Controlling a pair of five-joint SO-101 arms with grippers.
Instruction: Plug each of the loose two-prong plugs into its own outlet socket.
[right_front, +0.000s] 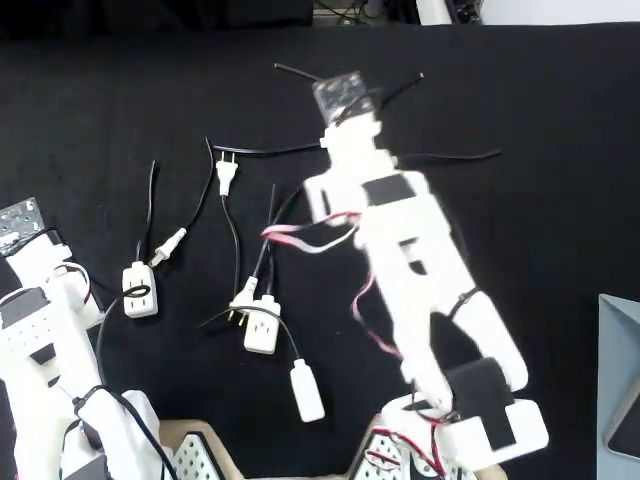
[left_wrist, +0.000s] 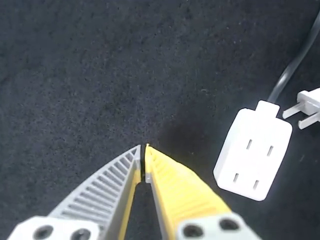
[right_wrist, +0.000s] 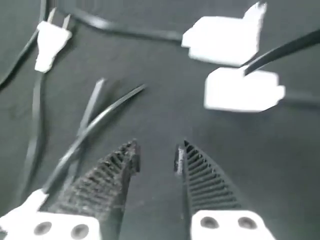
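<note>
White loose plug lies left of centre in the upper half of the high view. Its long axis runs up and down the frame, with the prongs toward the top edge and its black cord trailing down.

My right gripper is partly open with nothing between its fingers. My right arm stretches to the upper centre, so the plug sits to the left of its end and a little lower. I judge this the nearer arm.

My left gripper is pressed together and empty at the lower left, near an outlet socket. A second plug has its prongs just beside that socket, not in it.

Bare black cloth leaves room only on the right side of the loose plug. Thin cords cross the cloth between my right fingers and the plug and could snag on the way in.
</note>
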